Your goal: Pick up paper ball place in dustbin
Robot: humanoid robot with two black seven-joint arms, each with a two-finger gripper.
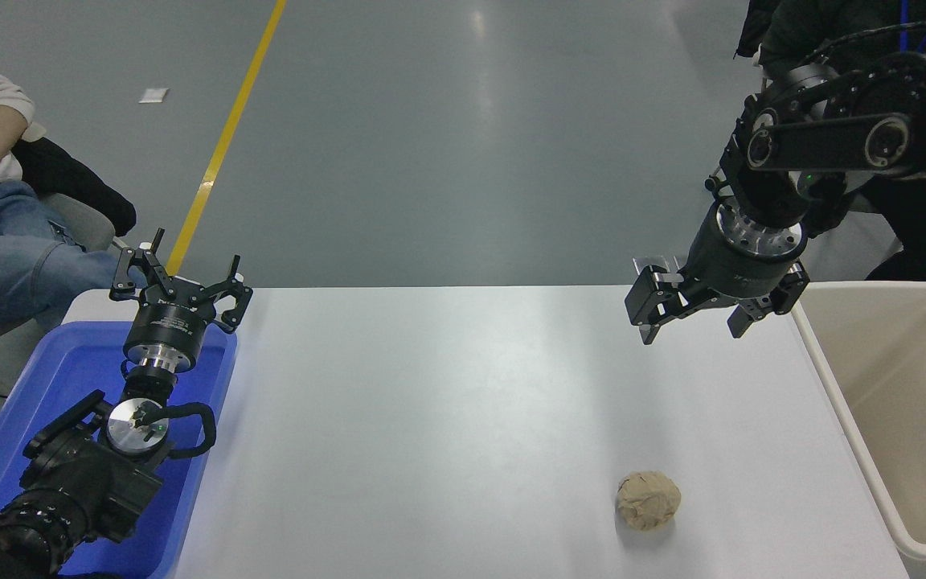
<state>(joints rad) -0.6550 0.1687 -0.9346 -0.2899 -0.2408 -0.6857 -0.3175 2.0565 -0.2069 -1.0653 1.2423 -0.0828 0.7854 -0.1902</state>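
Tan, creased paper ball (649, 500) lies on the white table (447, 418), near the cream plastic dustbin (833, 386); the right gripper (692, 326) hangs spread and empty above the table, well apart; reaching comes first, probably descending toward it; left gripper (182, 281) parked, spread.

You will find no text that can be read here; there is small light print on the black body of the left gripper (182, 293) and on the black collar of the right gripper (692, 318), but it is too small and blurred to make out; you can see no other label, number or sign.
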